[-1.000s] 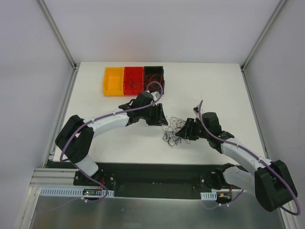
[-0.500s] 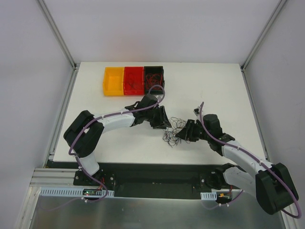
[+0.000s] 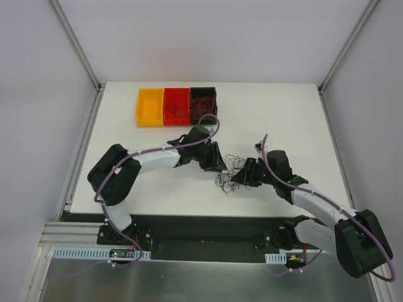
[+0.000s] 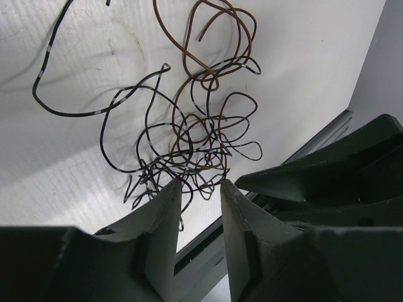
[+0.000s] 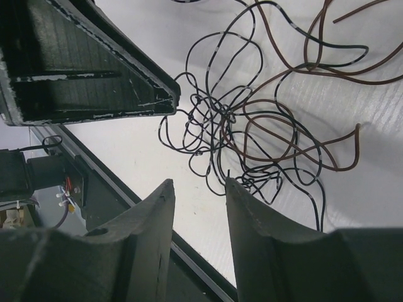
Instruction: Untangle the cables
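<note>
The cables are one loose tangle of thin black and brown wires on the white table, between my two grippers. In the left wrist view the tangle lies just beyond my fingertips. In the right wrist view the tangle lies just ahead and to the right. My left gripper is open and empty at the tangle's left edge. My right gripper is open and empty at its right edge. One wire end touches the right fingertip. Each gripper shows in the other's wrist view.
Three small bins stand in a row at the back left: yellow, red holding red wires, black holding red wires. The table's near edge and a black rail lie just below the tangle.
My left gripper has moved right and down, closing in on the tangle's left side. My right gripper has barely moved. The wires have barely moved.
</note>
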